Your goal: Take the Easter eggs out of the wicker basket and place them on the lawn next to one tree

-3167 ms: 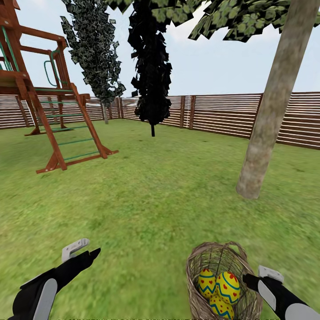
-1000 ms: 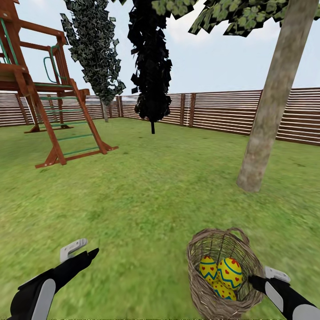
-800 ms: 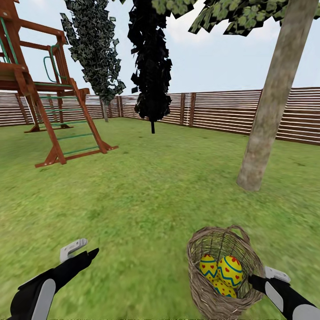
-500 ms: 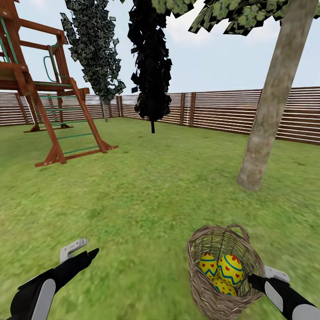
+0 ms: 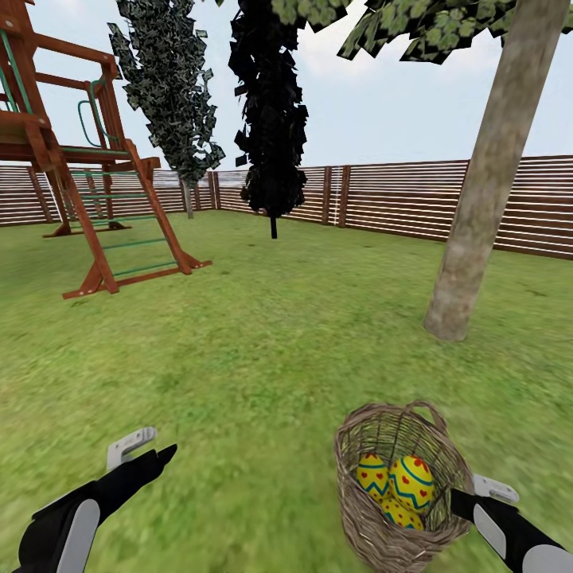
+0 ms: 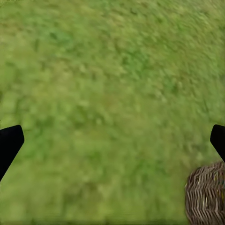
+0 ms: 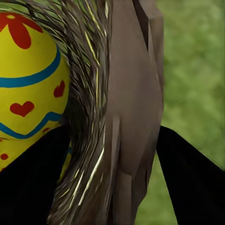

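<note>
The wicker basket (image 5: 360, 521) is held above the lawn (image 5: 263, 358) at the lower right, a few steps short of the tree (image 5: 477, 199). Three yellow Easter eggs (image 5: 411, 481) with blue zigzags and red marks lie inside it. My right gripper (image 5: 463, 501) is shut on the basket's near wall (image 7: 126, 117), one finger inside beside an egg (image 7: 28, 93) and the other outside. My left gripper (image 5: 155, 447) hangs open over bare grass at the lower left, its fingertips wide apart in the left wrist view, with the basket's edge (image 6: 206, 194) off to one side.
A red-brown play tower (image 5: 87, 175) with a ladder stands at the back left. A dark green conifer (image 5: 273, 135) and a darker tree (image 5: 171, 95) rise in front of the slatted fence (image 5: 398, 199). Open grass lies between me and the trunk.
Since three seconds ago the view has shifted slightly and the basket sits a little more upright, with the eggs resettled. Over the last second hardly anything has moved.
</note>
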